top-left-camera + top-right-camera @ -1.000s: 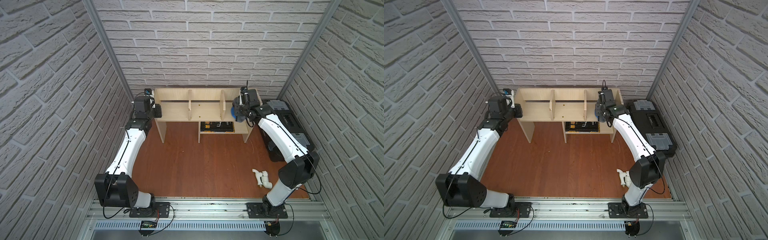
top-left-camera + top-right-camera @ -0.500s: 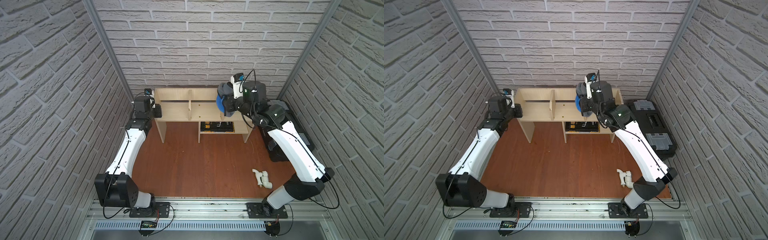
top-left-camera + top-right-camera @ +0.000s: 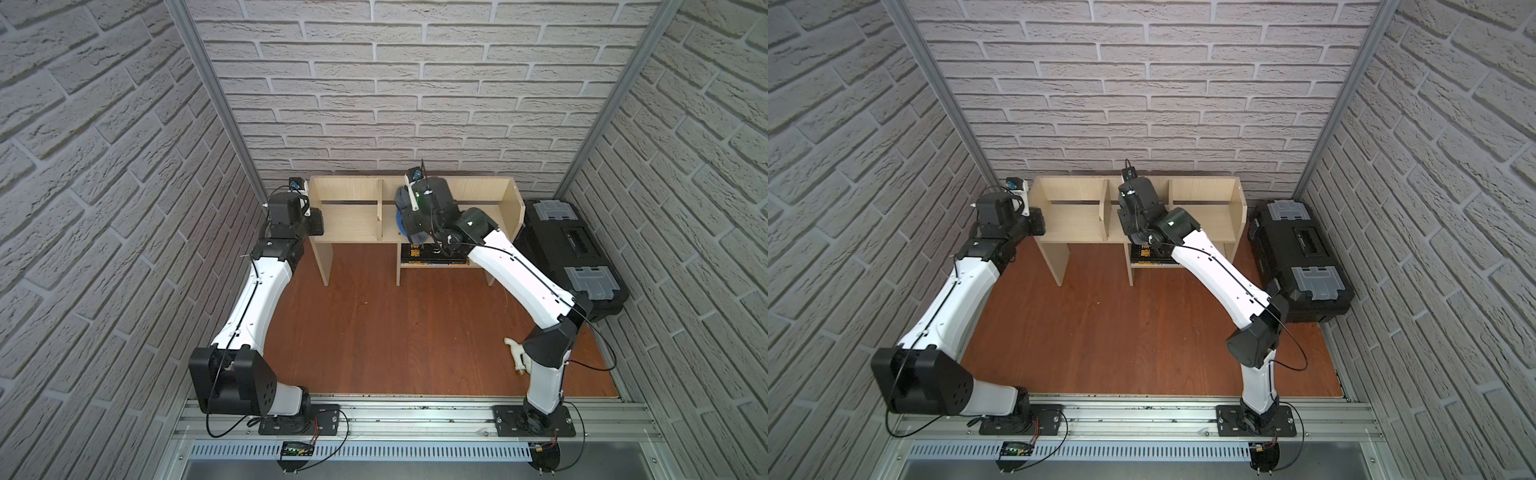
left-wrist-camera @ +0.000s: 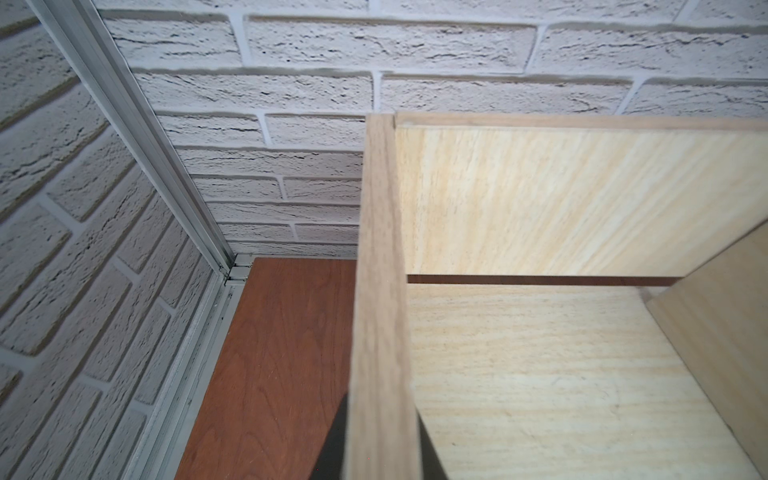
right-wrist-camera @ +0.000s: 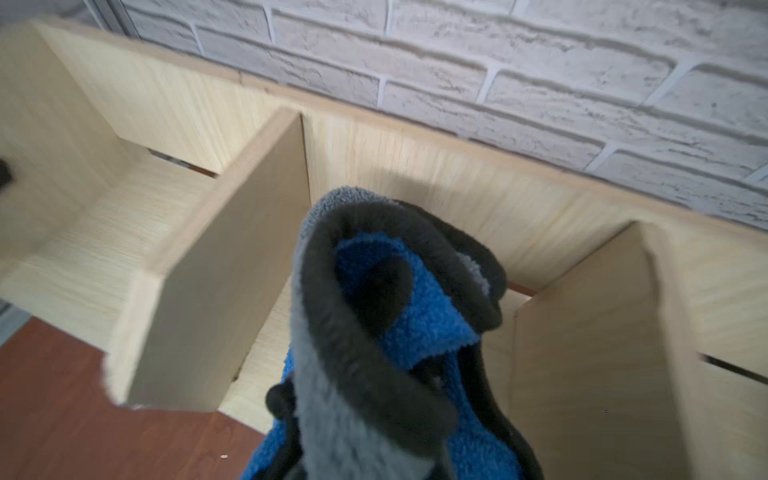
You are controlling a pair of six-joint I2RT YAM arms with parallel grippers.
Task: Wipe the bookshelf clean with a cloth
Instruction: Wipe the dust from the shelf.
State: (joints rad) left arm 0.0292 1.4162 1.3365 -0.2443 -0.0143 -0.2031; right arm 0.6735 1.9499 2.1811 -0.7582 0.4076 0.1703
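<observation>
The right gripper (image 3: pixel 414 221) is clamped tight on the cloth (image 5: pixel 424 332), a fuzzy rag, grey outside and blue inside, bunched in the middle compartment of the bookshelf (image 3: pixel 478 195). The left gripper (image 3: pixel 315 221) pinches its smooth, pale-wood left end panel.

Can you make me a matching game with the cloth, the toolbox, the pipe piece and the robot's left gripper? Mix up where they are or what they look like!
Things:
1. cloth
2. toolbox
3. pipe piece
4. left gripper

Clues:
A. clamped on the end panel of the bookshelf
B. black with grey latches, by the side wall
C. white, lying on the floor
D. blue and grey, bunched up at the middle compartment

Pairs: 1-D, 2-B, 3-C, 4-A.
</observation>
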